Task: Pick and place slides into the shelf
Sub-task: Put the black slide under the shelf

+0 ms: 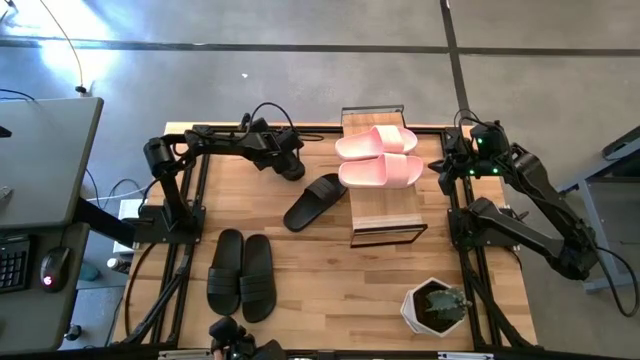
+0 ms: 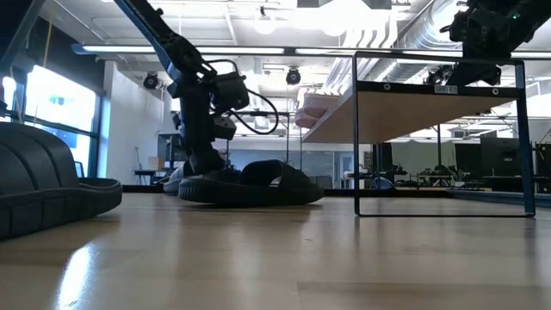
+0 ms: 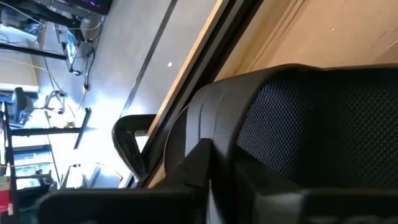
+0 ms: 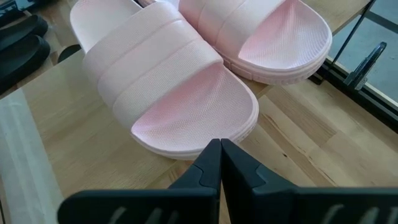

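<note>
The light pink pair [image 1: 378, 156] lies side by side, soles down, on the far part of the shelf's plank top [image 1: 385, 215], and fills the right wrist view [image 4: 174, 93]. My right gripper [image 4: 221, 149] is shut. It hovers at the shelf's right side [image 1: 447, 165], above plank height [image 2: 482, 34], and touches nothing. My left gripper [image 1: 290, 165] is down at table level [image 2: 202, 168], close against a black slide [image 3: 311, 124] near the far edge. Another black slide [image 1: 315, 200] lies slantwise left of the shelf. A black pair [image 1: 240, 275] rests near the front left.
A white pot with a green plant [image 1: 435, 305] stands at the near right corner. The shelf's thin black frame [image 2: 357, 138] rises from the table. Black rails [image 1: 200, 200] run along the table's left, right and far edges. Bare wood lies between the black pair and the pot.
</note>
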Robot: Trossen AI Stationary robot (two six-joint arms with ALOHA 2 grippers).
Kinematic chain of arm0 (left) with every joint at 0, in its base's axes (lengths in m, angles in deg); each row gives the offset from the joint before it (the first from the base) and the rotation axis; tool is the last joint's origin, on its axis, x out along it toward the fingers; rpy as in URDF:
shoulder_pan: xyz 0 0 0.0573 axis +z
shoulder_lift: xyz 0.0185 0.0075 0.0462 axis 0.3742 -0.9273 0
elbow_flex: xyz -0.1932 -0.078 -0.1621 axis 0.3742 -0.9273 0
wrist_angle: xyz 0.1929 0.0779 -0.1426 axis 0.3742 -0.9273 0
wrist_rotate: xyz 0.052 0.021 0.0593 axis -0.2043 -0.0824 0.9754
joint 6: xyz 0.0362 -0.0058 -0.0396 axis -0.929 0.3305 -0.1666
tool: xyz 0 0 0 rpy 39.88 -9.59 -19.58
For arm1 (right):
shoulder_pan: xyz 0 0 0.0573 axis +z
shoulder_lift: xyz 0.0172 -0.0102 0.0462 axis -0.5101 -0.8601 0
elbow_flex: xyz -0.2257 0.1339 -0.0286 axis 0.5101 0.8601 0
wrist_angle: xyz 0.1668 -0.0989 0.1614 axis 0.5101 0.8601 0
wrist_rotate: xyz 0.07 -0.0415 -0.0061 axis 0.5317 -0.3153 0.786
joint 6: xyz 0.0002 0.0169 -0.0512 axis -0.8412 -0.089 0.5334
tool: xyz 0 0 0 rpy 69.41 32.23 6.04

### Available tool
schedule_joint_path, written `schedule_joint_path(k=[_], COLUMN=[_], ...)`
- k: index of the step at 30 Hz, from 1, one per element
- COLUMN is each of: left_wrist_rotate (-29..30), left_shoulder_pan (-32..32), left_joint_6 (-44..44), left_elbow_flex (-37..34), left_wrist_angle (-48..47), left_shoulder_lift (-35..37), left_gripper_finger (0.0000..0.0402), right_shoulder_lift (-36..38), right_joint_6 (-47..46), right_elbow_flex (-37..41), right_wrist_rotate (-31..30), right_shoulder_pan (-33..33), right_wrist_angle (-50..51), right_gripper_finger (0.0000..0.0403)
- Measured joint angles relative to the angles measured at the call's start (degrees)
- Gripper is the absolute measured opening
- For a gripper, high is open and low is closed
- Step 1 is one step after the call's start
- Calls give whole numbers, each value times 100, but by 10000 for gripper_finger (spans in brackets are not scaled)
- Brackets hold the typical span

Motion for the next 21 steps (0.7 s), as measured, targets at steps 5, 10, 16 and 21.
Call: schedule_joint_path(k=[5,10,16,21], left_wrist_rotate=[23,60,100,101], left_shoulder_pan=[-8,-62,-210,-537], left_joint_6=[-43,-64,-46,-51], left_elbow_flex=[0,0,-2,-2], left_wrist_angle=[-24,-150,-353,-589], left_shoulder_lift=[5,228,818,1587], left_gripper_finger=[16,8,3,2], right_shoulder_lift=[0,0,0,2], right_joint_6=[0,0,0,0], right_elbow_flex=[1,2,2,1], right_wrist_rotate=[1,0,2,0], right_shoulder_pan=[1,1,1,-1], right_wrist_angle=[0,2,2,4], right_gripper_finger=[0,0,0,0])
